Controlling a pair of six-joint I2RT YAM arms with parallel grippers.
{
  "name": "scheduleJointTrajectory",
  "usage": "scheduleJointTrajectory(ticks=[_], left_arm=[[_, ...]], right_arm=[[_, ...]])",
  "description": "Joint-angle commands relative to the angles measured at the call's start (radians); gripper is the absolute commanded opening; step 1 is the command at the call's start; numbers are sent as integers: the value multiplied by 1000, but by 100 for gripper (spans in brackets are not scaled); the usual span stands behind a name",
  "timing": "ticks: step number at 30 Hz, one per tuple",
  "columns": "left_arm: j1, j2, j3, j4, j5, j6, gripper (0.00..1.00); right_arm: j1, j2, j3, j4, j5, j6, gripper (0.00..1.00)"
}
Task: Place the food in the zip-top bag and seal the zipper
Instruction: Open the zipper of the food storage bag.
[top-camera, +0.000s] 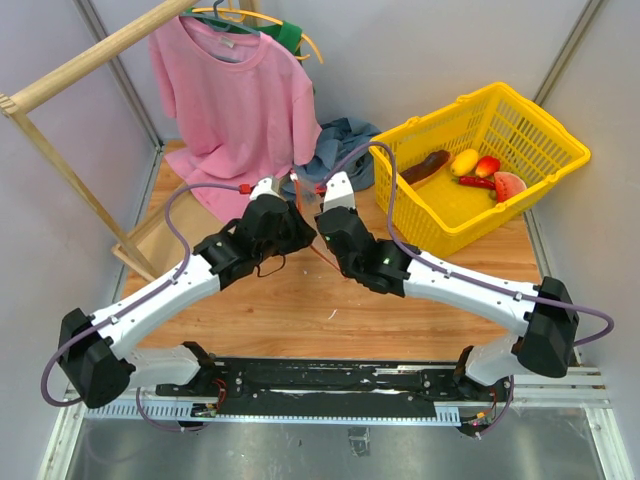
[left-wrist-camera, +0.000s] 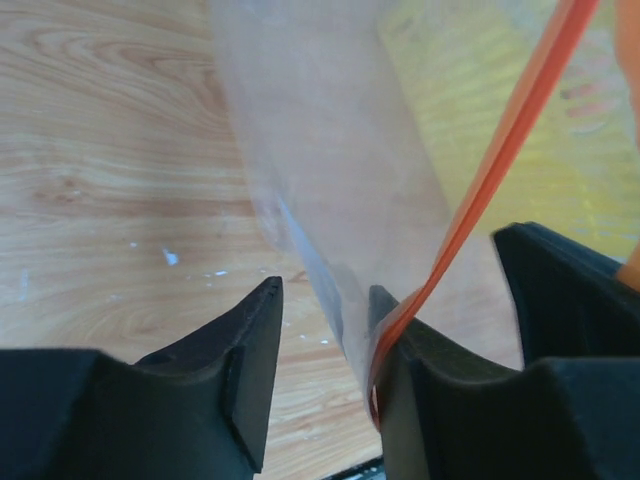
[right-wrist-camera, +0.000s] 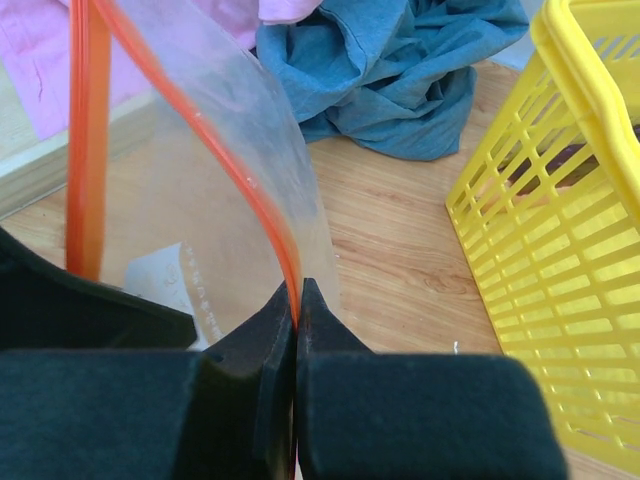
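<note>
The clear zip-top bag (right-wrist-camera: 200, 200) hangs between my two grippers over the middle of the table. My right gripper (right-wrist-camera: 298, 285) is shut on its orange-red zipper (right-wrist-camera: 235, 170). My left gripper (left-wrist-camera: 327, 290) is open; the zipper (left-wrist-camera: 510, 140) and the bag's film (left-wrist-camera: 330, 150) lie against the inner face of its right finger, with a gap to the left finger. The food lies in the yellow basket: a dark piece (top-camera: 425, 165), yellow fruit (top-camera: 465, 160), red pepper (top-camera: 487, 166), chili (top-camera: 476, 182) and watermelon slice (top-camera: 508, 186). A small white slider shows at the far end of the zipper.
The yellow basket (top-camera: 540, 140) stands at the back right, close to my right arm. A crumpled blue cloth (top-camera: 345, 150) lies behind the grippers. A pink shirt (top-camera: 235, 90) hangs from a wooden rack (top-camera: 90, 60) at the back left.
</note>
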Motion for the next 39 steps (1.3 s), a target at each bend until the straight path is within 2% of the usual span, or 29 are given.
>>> scheduleJointTrajectory(ticks=[1, 6, 9, 16, 24, 26, 31, 34, 39], left_arm=[[-10, -11, 25, -95, -172, 24, 38], [-10, -72, 71, -210, -308, 84, 16], [-10, -86, 131, -295, -352, 132, 9], [-10, -52, 256, -473, -385, 215, 0], [-5, 82, 218, -398, -340, 327, 0], [1, 136, 234, -389, -313, 342, 0], [4, 227, 282, -370, -274, 375, 0], [7, 254, 308, -363, -257, 392, 0], [15, 287, 346, -354, -231, 411, 0]], right_arm=[[7, 4, -4, -17, 68, -3, 1], [-43, -24, -25, -64, 24, 2, 1], [-84, -32, -40, -79, -19, 22, 1], [-141, 24, -50, -98, -152, 78, 1], [-177, 103, -74, -62, -271, 115, 6], [-184, 95, -81, -54, -286, 113, 11], [-191, 10, -95, -19, -390, 58, 31], [-216, -31, -43, -98, -450, 32, 43], [-273, -107, 41, -234, -492, -12, 55]])
